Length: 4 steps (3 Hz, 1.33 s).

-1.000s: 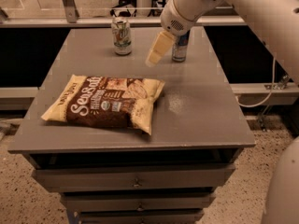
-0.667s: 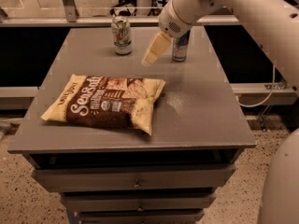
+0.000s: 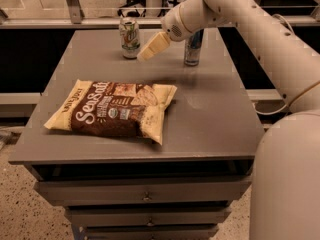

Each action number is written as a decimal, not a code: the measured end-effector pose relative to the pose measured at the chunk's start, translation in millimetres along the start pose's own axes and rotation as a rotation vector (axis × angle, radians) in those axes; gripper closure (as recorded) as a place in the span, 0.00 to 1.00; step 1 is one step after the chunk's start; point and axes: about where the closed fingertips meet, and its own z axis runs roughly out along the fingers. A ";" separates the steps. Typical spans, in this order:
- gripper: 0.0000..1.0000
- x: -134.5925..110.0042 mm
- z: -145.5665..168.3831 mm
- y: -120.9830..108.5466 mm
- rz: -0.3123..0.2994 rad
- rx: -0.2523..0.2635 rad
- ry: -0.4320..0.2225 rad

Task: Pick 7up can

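The 7up can stands upright at the far left-centre of the grey table, pale body with green lettering and a silver top. My gripper hangs over the table just to the right of the can, its cream-coloured fingers pointing down-left toward the can's lower part, close beside it but not around it. My white arm reaches in from the upper right.
A taller blue-and-silver can stands at the far right-centre, partly behind my wrist. A brown-and-cream snack bag lies flat on the near left of the table. Drawers sit below the table's front edge.
My gripper has moved left, away from the blue-and-silver can and closer to the 7up can. The cans and the bag have not moved.
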 end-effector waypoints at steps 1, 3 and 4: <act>0.00 -14.1 23.8 -12.7 0.038 0.009 -0.053; 0.02 -38.0 68.8 -26.3 0.081 0.018 -0.103; 0.24 -38.0 83.0 -27.2 0.102 0.015 -0.102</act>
